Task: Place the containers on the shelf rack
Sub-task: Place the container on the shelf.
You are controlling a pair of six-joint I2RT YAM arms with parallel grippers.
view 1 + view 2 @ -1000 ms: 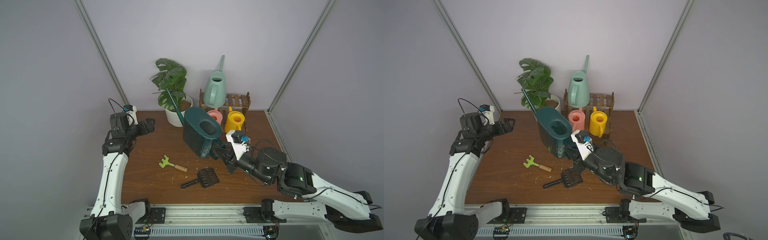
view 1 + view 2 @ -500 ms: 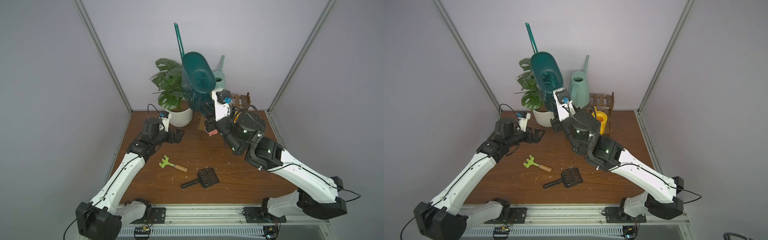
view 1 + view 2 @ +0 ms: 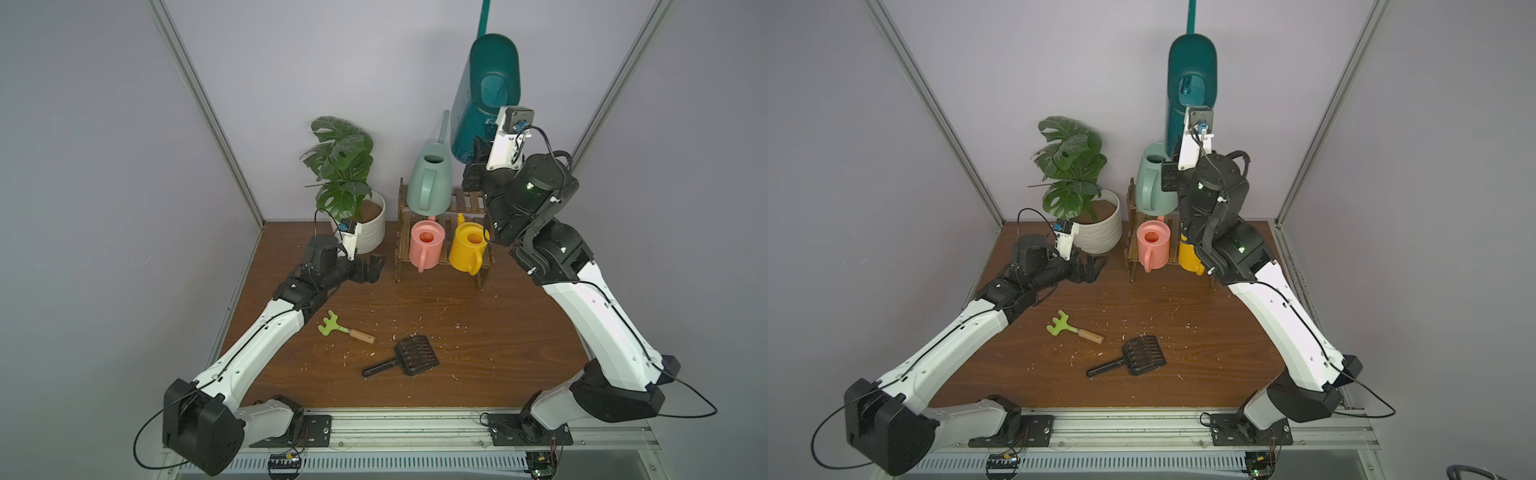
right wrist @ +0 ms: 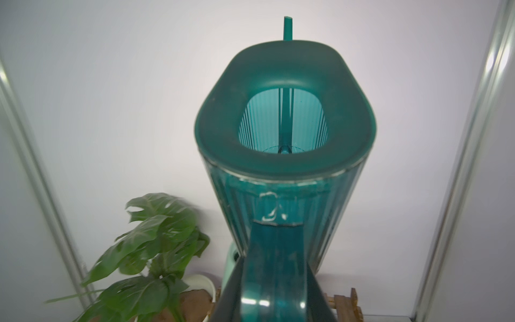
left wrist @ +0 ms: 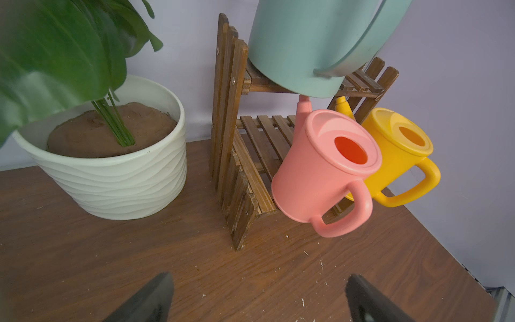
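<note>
Tall dark teal ribbed plastic watering can (image 3: 484, 95): in the air, high above the right half of the two-tier dark brown slatted wooden shelf rack (image 3: 401, 232) at the back edge of the worktop. It is roughly upright, with the spout pointing up. The right gripper (image 4: 274, 301) has its jaws pinching the can's handle.

Change: a second ago the teal can hung low over the middle of the worktop. Half a second ago it was raised above the rack's left side.

Judgement: lift and carry are done, lowering is not yet done. The likely target is the bare slats of the upper tier, beside the large pale sage-green plastic watering can (image 3: 430, 183).

The small pink plastic watering can (image 3: 426, 245) and small yellow plastic watering can (image 3: 467, 247) stand on the lower tier. All three are unmoved.

Left gripper (image 3: 374, 266): jaws spread, holding nothing. It has come from the left edge of the worktop to near the rack's left side panel. Judgement: possibly there to steady the rack.
</note>
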